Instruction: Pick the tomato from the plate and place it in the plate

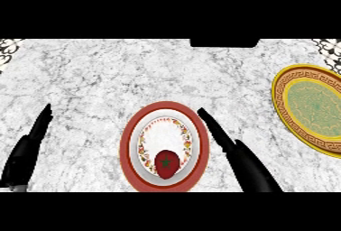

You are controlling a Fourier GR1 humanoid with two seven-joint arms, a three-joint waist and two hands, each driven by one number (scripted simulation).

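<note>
— How far along is the job?

— Barely begun, by the look of it: the tomato (166, 164) sits low on the red-rimmed plate (131, 135) at lower centre, untouched. The right hand (220, 128), fingers straight and pressed together, lies just beside that plate's right rim. The lift and carry to the gold plate (283, 113), far right, remain.

— And the count?

— 1 tomato, 2 plates, 2 hands on the marble desk (100, 76); the left hand (33, 135) rests straight-fingered at lower left.
</note>
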